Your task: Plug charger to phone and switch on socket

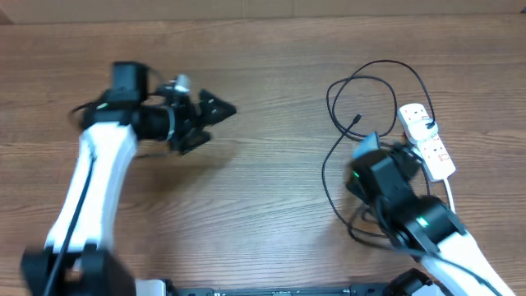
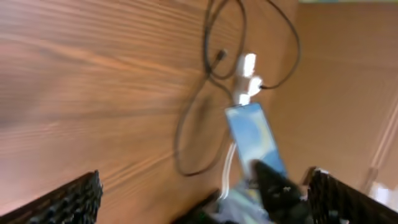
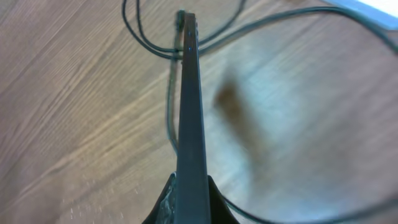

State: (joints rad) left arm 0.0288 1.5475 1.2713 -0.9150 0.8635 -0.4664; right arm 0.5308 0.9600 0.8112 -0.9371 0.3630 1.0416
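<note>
- Phone [image 1: 365, 150] is gripped at one short end by my right end effector [image 1: 371, 164], toward the right edge of the desk [image 1: 263, 205] and just beside the socket [image 1: 427, 140].
- In the right wrist view I look straight along the phone [image 3: 189, 112], which shows as a thin black edge. The two fingers are closed against its faces at the bottom of the frame. A shadow on the wood suggests it is lifted.
- In the left wrist view the blue-white screen [image 2: 252, 134] faces across the desk toward the left arm.
- Charger [image 1: 326, 177] lies in loose loops on the desk, between the phone and the far edge. Its connector tip [image 1: 357, 120] rests on the wood just past the phone's far end and is not inserted.
- Left end effector [image 1: 215, 113] hangs over the left half of the desk with its jaws spread wide. It holds nothing and is well apart from the cable.
- The socket lies near the right edge and its red switches [image 1: 432, 125] are visible. I cannot tell their position, or whether the plug is seated in it.
- Judgement: the step in hand is the plugging. The phone is presented, but the connector has not yet been picked up.
- Next move, as I judge it: bring the left end effector across to the connector tip, pinch just behind it and line it up with the phone's end. I cannot make out the port itself. The right grip must hold firm against the push. The switch comes after.
</note>
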